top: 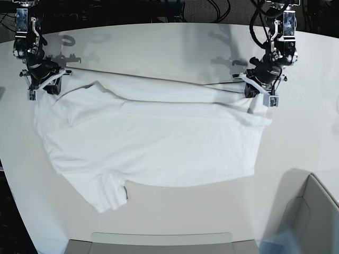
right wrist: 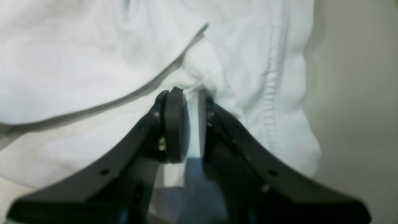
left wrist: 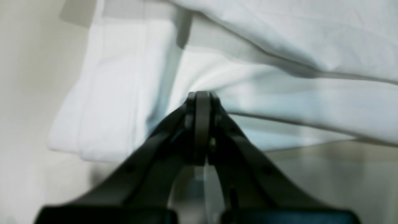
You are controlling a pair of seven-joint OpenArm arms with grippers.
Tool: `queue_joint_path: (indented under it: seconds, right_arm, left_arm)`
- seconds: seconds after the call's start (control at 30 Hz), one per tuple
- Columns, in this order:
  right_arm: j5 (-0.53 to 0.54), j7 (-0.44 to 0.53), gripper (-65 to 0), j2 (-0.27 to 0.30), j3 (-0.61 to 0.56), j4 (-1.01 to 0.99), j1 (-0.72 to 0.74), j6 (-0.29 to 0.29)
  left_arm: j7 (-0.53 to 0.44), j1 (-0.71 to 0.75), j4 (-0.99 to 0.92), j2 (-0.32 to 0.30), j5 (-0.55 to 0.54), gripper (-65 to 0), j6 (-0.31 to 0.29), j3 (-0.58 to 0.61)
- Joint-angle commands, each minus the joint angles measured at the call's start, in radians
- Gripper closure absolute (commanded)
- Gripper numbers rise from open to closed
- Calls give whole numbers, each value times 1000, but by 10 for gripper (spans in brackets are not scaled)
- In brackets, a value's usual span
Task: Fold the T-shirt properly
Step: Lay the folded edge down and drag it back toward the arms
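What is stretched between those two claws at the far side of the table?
The T-shirt: its far edge spans left gripper to right gripper, in the base view.

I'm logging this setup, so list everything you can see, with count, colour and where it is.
T-shirt: one, white, spread across the middle of the table, top edge stretched between the two arms, a sleeve pointing toward the near edge.
Table: one, pale grey-white, under everything.
Bin: one, grey, near right corner of the base view, only partly visible.
Cables: several, black, behind the far edge.
Left pincer: one, black, shut on the T-shirt at its shoulder end.
Right pincer: one, black, gripping a bunch of the T-shirt at its hem end.
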Motion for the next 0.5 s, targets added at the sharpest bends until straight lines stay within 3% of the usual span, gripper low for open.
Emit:
queue_joint_path:
  seconds: [0.0, 0.07, 0.2, 0.27, 0.47]
  right_arm:
    - [-24, -36, -100, 19, 23, 14, -33, -21]
    - [-24, -36, -100, 20, 52, 38, -82, -21]
    - [-24, -36, -100, 22, 113, 83, -169, -19]
    - [-24, -36, -100, 20, 133, 109, -206, -19]
    - [-21, -36, -100, -1, 178, 222, -267, -19]
  left_arm:
    - [292, 108, -30, -6, 99, 0, 67, -12]
    - [292, 165, 2, -6, 99, 0, 36, -41]
    - [302, 263, 53, -4, 99, 0, -120, -138]
    - [302, 306, 75, -3, 99, 0, -167, -175]
    - [304, 372, 283, 2, 99, 0, -177, -247]
